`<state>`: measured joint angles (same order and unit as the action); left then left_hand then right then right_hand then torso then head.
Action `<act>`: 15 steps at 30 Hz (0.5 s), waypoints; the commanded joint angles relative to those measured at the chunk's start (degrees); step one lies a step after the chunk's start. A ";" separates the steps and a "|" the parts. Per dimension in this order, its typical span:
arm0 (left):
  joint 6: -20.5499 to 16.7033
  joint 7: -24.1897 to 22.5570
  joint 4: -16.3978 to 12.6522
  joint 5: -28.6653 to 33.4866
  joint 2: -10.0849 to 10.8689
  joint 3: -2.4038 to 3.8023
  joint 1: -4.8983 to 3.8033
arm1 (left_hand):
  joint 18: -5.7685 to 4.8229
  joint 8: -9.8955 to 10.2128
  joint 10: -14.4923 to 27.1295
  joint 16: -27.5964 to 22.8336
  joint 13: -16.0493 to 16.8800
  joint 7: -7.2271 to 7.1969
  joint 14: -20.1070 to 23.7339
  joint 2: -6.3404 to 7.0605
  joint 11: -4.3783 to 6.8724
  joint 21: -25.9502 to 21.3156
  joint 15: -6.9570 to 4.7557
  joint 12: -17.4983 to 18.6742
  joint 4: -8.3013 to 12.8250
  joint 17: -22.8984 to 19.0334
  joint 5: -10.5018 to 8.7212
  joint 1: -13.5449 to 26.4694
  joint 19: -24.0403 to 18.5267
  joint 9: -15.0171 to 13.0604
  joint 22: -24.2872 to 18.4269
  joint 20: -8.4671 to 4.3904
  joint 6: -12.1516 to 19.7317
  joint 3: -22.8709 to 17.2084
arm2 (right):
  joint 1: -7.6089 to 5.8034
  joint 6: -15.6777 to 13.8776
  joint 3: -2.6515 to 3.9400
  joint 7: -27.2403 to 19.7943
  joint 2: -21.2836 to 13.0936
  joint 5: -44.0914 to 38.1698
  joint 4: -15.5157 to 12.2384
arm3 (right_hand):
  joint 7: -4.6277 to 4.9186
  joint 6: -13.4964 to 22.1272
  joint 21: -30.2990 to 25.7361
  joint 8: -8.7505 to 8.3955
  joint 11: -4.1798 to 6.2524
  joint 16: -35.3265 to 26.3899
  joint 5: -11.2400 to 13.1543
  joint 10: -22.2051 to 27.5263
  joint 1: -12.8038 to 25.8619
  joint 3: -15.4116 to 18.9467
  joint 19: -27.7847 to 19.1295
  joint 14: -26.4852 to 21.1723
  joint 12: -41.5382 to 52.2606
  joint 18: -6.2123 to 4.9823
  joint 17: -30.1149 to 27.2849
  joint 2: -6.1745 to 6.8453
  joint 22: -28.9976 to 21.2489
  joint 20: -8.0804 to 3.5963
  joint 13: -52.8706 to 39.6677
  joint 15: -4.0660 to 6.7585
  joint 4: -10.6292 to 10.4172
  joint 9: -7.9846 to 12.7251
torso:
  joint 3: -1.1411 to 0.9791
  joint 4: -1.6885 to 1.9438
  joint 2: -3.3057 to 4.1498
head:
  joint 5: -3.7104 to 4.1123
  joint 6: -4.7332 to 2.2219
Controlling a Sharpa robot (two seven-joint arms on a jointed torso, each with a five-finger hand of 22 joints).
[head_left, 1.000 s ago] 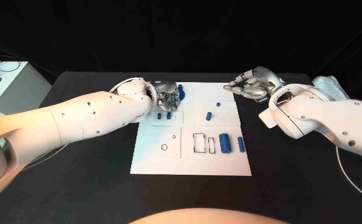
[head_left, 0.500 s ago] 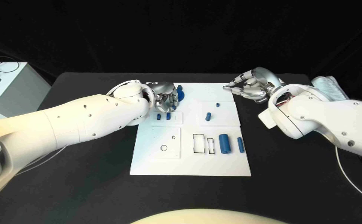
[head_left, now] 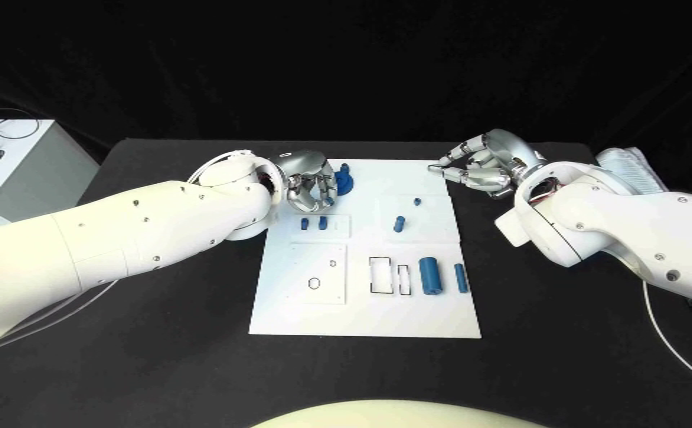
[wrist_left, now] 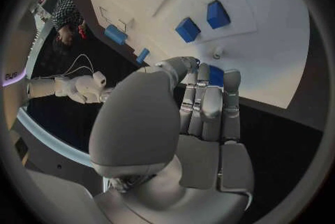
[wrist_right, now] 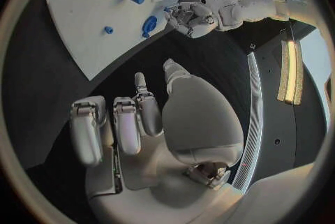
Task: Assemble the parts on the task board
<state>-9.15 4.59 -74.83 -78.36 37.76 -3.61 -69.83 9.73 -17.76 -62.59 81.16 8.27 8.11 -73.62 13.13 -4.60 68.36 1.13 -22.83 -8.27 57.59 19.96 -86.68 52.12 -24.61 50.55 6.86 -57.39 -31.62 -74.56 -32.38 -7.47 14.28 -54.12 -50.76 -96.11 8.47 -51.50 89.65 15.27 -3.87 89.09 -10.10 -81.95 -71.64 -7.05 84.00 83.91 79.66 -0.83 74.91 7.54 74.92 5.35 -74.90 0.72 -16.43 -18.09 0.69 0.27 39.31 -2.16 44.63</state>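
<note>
Left hand (head_left: 310, 182) at the task board's (head_left: 433, 323) ten-o'clock corner, fingers (wrist_left: 209, 102) curled round a blue part (head_left: 343, 179), seemingly lifted, not yet seated. Right hand (head_left: 488, 164) off the board's one-o'clock corner over the desk (head_left: 173, 348), fingers curled in on nothing. Two small blue blocks (head_left: 313, 221) at nine o'clock, two blue pegs (head_left: 407, 210) near one, a blue cylinder (head_left: 428, 273) and slimmer blue pin (head_left: 460, 277) at four. Rectangular recesses (head_left: 384, 273) beside the cylinder, apparently empty; round holes (head_left: 323, 274) at seven likewise. Assembly judged barely begun.
</note>
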 commanded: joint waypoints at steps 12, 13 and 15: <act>2.58 0.32 -0.14 2.58 2.38 0.24 -0.03 | -0.15 0.24 -0.68 0.36 -0.04 -0.08 -0.42 0.04 0.11 0.28 -0.16 0.42 0.24 -0.09 -0.09 0.66 0.30 -0.14 0.19 0.10 -0.53 0.07 | 0.02 0.46 0.00 -0.35 -0.22 -0.62 -0.03 | -0.06 0.36 -0.06 0.30 0.16 -0.34 0.05 0.11 -0.26 0.16 5.81 5.45 0.06 0.72 12.67 -0.31 14.80 0.08 -6.27 -0.24 0.15 0.07 | 0.00 -0.07 0.16 | -0.17 -0.02; 2.47 0.34 -0.07 2.52 2.43 0.24 -0.03 | -0.15 0.24 -0.68 0.36 -0.04 -0.08 -0.42 0.04 0.11 0.28 -0.16 0.42 0.24 -0.09 -0.09 0.66 0.30 -0.14 0.19 0.10 -0.53 0.07 | 0.02 0.47 0.00 -0.35 -0.22 -0.62 -0.02 | -0.06 0.36 -0.06 0.30 0.16 -0.34 0.05 0.11 -0.26 0.16 5.81 5.45 0.06 0.72 12.67 -0.31 14.80 0.08 -6.27 -0.24 0.15 0.07 | 0.02 -0.08 0.17 | -0.18 -0.02; 2.32 0.36 0.03 2.45 2.48 0.24 -0.03 | -0.15 0.24 -0.68 0.36 -0.04 -0.08 -0.42 0.04 0.11 0.28 -0.16 0.42 0.24 -0.09 -0.09 0.66 0.30 -0.14 0.19 0.10 -0.53 0.07 | 0.03 0.48 0.00 -0.35 -0.21 -0.62 -0.02 | -0.06 0.36 -0.06 0.30 0.16 -0.34 0.05 0.11 -0.26 0.16 5.81 5.45 0.06 0.72 12.67 -0.31 14.80 0.08 -6.27 -0.24 0.15 0.07 | 0.04 -0.10 0.17 | -0.24 -0.03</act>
<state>-7.74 4.85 -74.79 -76.39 40.27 -3.42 -69.82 9.73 -17.59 -62.80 81.16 8.27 7.99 -73.81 13.14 -4.41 68.36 0.93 -22.61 -8.28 57.58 19.95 -86.68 52.12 -24.66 50.69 6.86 -57.68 -31.61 -74.56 -32.36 -7.47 14.30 -54.33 -50.78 -96.07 8.47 -51.50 89.65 15.27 -3.87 89.09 -10.10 -81.95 -71.64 -7.05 84.00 83.91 79.66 -0.83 74.91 7.54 74.91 5.35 -74.95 0.72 -16.43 -18.10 0.69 0.20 39.44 -2.35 44.57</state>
